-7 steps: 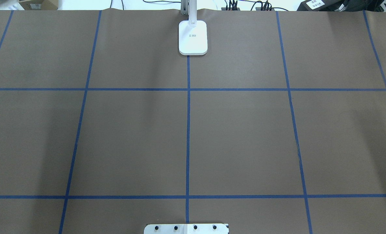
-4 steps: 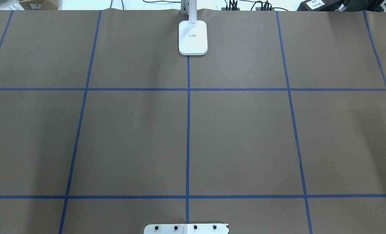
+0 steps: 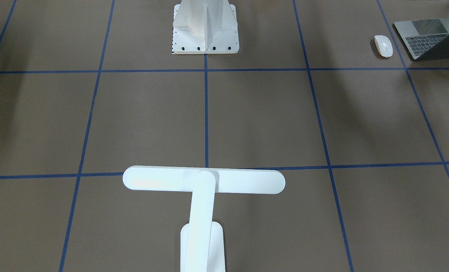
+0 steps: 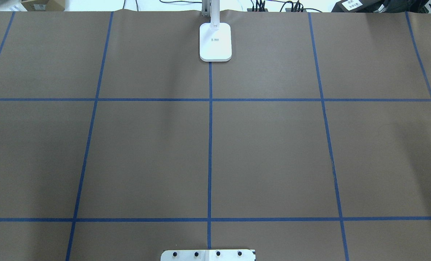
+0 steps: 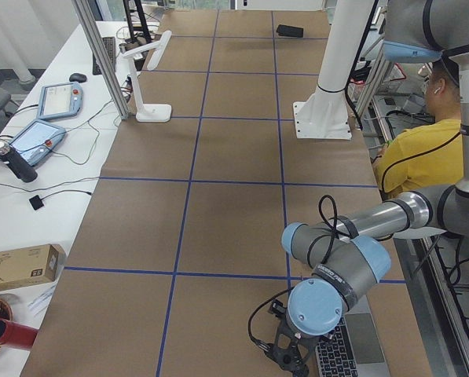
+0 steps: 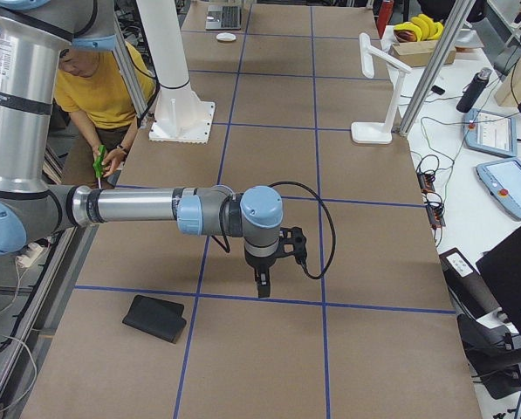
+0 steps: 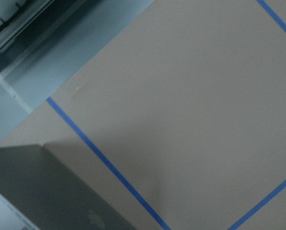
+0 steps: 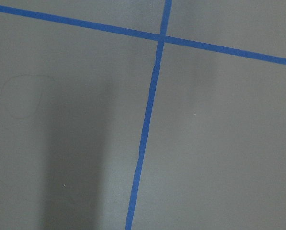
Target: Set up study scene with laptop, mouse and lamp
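Note:
The white lamp [image 3: 203,180] stands at the table's far middle edge, and its base shows in the overhead view [image 4: 215,41]. The open grey laptop [image 3: 428,37] sits at the table's left end near the robot's side, with the white mouse [image 3: 383,46] just beside it. My left gripper [image 5: 291,363] hangs high beside the laptop [image 5: 352,349]; the left wrist view shows the laptop's lid [image 7: 47,191]. My right gripper [image 6: 262,286] points down over bare table. I cannot tell whether either gripper is open or shut.
The white ribbed pedestal [image 3: 205,26] stands at the near middle edge. A flat black pad [image 6: 155,318] lies at the table's right end near my right gripper. Blue tape lines grid the brown table cover [image 4: 273,152]. A person in yellow [image 5: 423,153] sits behind the robot.

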Motion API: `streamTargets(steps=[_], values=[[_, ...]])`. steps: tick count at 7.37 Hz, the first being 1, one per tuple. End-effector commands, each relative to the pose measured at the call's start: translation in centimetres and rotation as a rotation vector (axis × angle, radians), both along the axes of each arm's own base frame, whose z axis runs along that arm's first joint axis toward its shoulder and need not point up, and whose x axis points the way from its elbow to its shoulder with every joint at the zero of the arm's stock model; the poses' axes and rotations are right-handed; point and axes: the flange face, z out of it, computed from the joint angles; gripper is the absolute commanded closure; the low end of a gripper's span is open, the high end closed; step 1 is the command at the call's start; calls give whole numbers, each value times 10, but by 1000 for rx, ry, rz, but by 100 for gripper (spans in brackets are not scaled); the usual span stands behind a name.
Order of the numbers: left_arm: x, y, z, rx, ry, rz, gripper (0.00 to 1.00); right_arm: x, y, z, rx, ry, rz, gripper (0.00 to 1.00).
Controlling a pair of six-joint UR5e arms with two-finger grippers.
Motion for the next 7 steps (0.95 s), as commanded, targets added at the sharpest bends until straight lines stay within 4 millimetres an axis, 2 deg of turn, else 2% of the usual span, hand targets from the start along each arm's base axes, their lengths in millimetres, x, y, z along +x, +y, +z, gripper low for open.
streamTargets(steps=[1, 3, 4, 5, 6, 7], values=[[13, 16, 16, -175, 113, -80, 1, 0, -1, -2, 5, 1, 0, 0], [13, 8, 46, -218, 182, -122, 1, 0, -2, -3, 7, 1, 0, 0], [8, -2, 57, -227, 193, -127, 1, 0, -2, -3, 7, 1, 0, 0], [6, -2, 58, -227, 194, -132, 10, 0, -2, -4, 8, 1, 0, 0], [6, 4, 60, -219, 199, -137, 45, 1, -2, -4, 8, 1, 2, 0], [7, 9, 61, -221, 199, -139, 76, 0, -2, -4, 8, 1, 0, 0]])
